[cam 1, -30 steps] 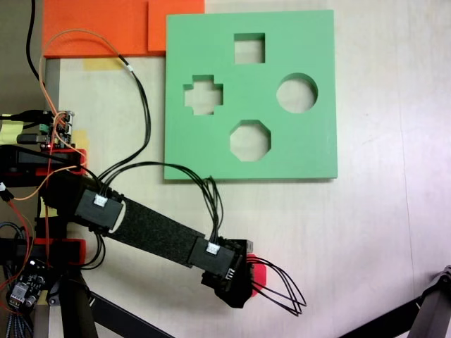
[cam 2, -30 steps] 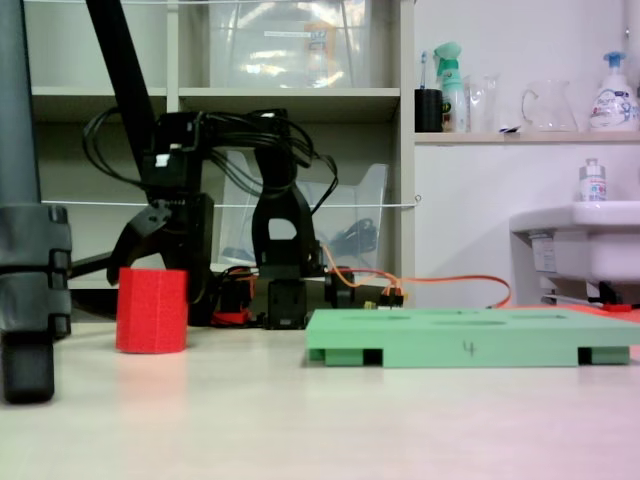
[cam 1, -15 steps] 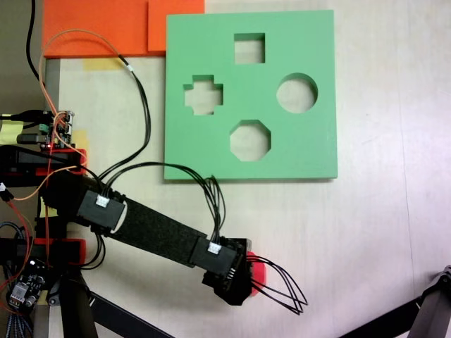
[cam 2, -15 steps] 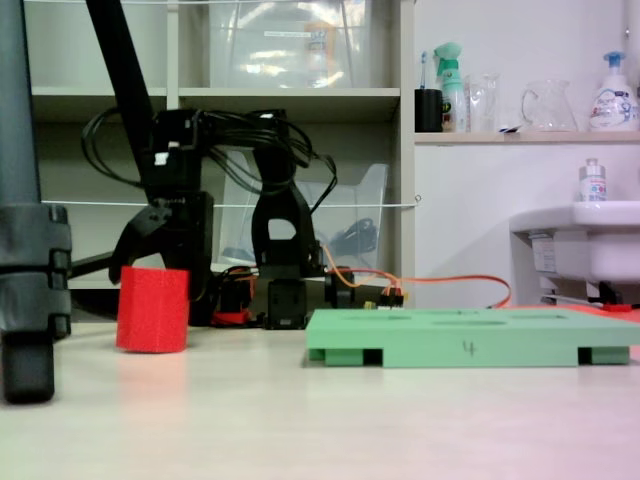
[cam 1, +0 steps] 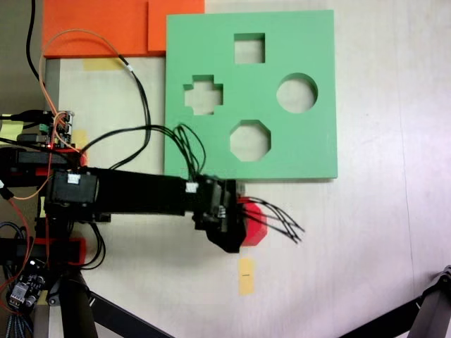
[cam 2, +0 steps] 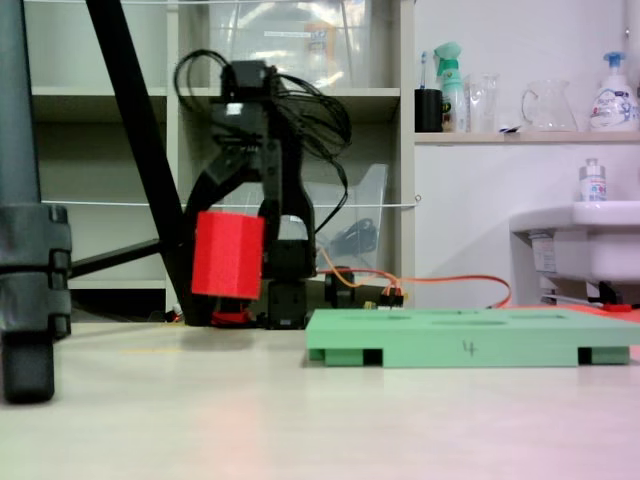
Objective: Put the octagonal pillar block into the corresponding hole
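Observation:
The red octagonal pillar block hangs tilted a little, clear of the table, to the left of the green board. My gripper is shut on it from behind and above. From above, the block peeks out from under the gripper, just below the green board's near edge. The corresponding hole, the eight-sided cutout, lies open a short way above the block in that view. Cross, square and round cutouts sit around it.
Orange foam slabs lie at the board's upper left. A yellow tape mark is on the table below the gripper. Black stand legs cross the lower corners; a thick dark post stands at left. Loose cables trail near the board's left edge.
The arm has swung toward the board's near edge and lifted the red block off the table. The yellow tape mark where the block stood is now uncovered.

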### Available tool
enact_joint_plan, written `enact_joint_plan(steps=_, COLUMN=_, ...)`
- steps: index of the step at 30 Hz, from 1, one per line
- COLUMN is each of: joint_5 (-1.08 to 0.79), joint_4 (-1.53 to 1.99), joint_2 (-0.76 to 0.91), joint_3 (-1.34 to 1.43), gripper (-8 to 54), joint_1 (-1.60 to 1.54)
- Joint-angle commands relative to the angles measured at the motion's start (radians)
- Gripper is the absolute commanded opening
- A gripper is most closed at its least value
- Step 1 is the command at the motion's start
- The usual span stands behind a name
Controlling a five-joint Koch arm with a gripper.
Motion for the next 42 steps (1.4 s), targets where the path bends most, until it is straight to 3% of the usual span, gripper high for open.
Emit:
enact_joint_plan(steps=1, joint_5=0.132, joint_4=0.051, joint_2=0.064, joint_3=-0.092, gripper=16.8, joint_1=-0.083)
enact_joint_plan(steps=5, joint_5=0.322, joint_4=0.046, joint_2=0.052, joint_3=-0.144, gripper=16.8, joint_1=-0.259)
enact_joint_plan(steps=10, joint_5=0.425, joint_4=0.003, joint_2=0.006, joint_3=-0.173, gripper=16.8, joint_1=-0.4)
enact_joint_plan(steps=42, joint_5=0.456, joint_4=-0.074, joint_2=-0.192, joint_3=-0.206, gripper=17.1, joint_1=-0.531)
